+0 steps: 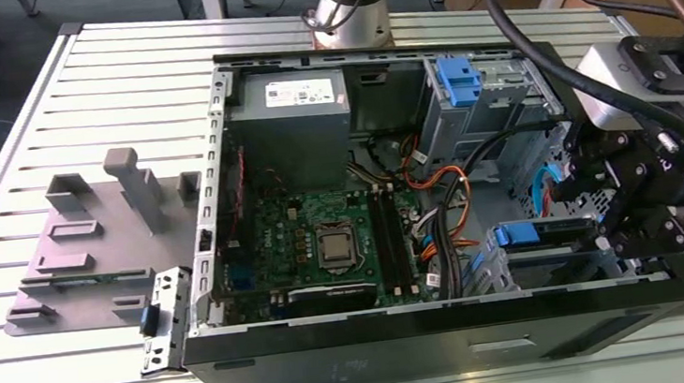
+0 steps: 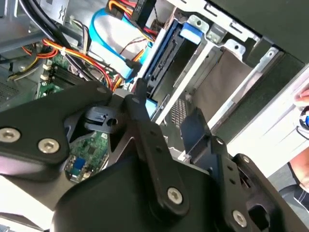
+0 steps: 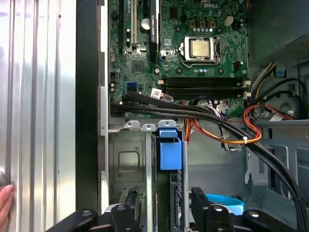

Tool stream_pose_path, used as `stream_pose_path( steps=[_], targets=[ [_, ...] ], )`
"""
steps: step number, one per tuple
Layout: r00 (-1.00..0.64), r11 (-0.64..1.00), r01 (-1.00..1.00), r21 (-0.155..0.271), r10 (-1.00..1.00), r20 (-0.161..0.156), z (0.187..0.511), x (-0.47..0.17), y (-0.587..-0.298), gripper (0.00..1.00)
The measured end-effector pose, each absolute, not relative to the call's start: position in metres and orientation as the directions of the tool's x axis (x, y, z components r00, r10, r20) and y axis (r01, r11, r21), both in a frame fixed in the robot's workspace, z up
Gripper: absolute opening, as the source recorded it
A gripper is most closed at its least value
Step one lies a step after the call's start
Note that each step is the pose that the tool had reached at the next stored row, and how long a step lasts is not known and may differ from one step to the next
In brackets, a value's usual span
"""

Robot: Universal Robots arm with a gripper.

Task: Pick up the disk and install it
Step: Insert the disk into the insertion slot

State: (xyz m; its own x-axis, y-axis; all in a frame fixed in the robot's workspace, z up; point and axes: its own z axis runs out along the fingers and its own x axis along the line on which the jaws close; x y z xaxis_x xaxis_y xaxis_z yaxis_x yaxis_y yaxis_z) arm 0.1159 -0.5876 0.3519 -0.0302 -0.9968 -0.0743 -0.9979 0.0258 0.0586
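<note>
Fingers (image 3: pixel 199 203) stand parted in the first wrist view, one on each side of the disk (image 3: pixel 170 150) and clamping nothing; the disk sits on edge in its bay inside the computer case (image 3: pixel 87 96), blue bracket outward, the way I judge the slot takes it. In the second wrist view the fingers (image 2: pixel 140 104) show a clear gap; the disk (image 2: pixel 166 53) lies ahead of them in the silver cage (image 2: pixel 231 77), beside a blue ribbon cable (image 2: pixel 111 34). In the exterior view the disk (image 1: pixel 522 233) rests low in the case's corner toward the exterior view's right; hence, I think, the steep reach from above.
</note>
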Motion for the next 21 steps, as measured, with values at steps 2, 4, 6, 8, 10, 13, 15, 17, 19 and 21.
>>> stream_pose_path(
  steps=[2, 4, 6, 8, 10, 13, 15, 17, 19, 21],
  targets=[
    [-0.03, 0.025, -0.998, 0.053, -0.996, -0.082, 0.3517, 0.1156, -0.5876, 0.55],
    [-0.028, 0.024, -0.999, 0.04, -0.996, -0.09, 0.3512, 0.1145, -0.5876, 0.55],
    [-0.025, 0.023, -0.999, 0.027, -0.995, -0.096, 0.3505, 0.1138, -0.5876, 0.55],
    [-0.023, 0.021, -1.0, 0.015, -0.995, -0.101, 0.35, 0.1129, -0.5876, 0.55],
    [-0.022, 0.021, -1.0, 0.013, -0.995, -0.102, 0.3499, 0.1128, -0.5871, 0.55],
    [-0.022, 0.021, -1.0, 0.013, -0.995, -0.102, 0.3499, 0.1127, -0.5831, 0.55],
    [-0.022, 0.021, -1.0, 0.013, -0.995, -0.102, 0.3499, 0.1127, -0.5813, 0.55],
    [-0.022, 0.021, -1.0, 0.013, -0.995, -0.102, 0.3499, 0.1127, -0.5811, 0.55],
    [-0.022, 0.021, -1.0, 0.013, -0.995, -0.102, 0.3499, 0.1127, -0.5811, 0.55],
    [-0.022, 0.021, -1.0, 0.013, -0.995, -0.102, 0.35, 0.1127, -0.5806, 0.55]
  ],
)
